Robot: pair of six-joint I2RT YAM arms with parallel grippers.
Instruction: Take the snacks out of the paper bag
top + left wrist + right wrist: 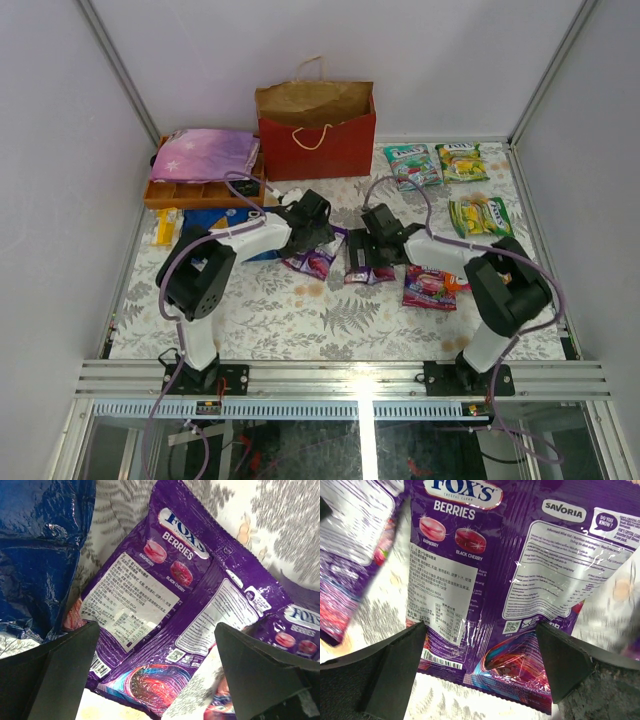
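The red paper bag (318, 135) stands open at the back. Two purple snacks lie side by side mid-table. My left gripper (320, 243) (157, 665) hangs open over the left purple packet (312, 262) (165, 595), its dark fingers (70, 675) to either side of the packet's lower end. My right gripper (362, 258) (480, 665) is open the same way over the right purple packet (366, 270) (490, 580). The blue chip bag (205, 220) (40, 555) lies under my left arm. Neither gripper holds anything.
Three green packets (412, 165) (462, 162) (480, 215) lie at the back right. A pink-red packet (430, 288) sits by my right arm and a yellow packet (165, 228) at the left edge. An orange tray (160, 195) carries a pink-purple pouch (205, 155).
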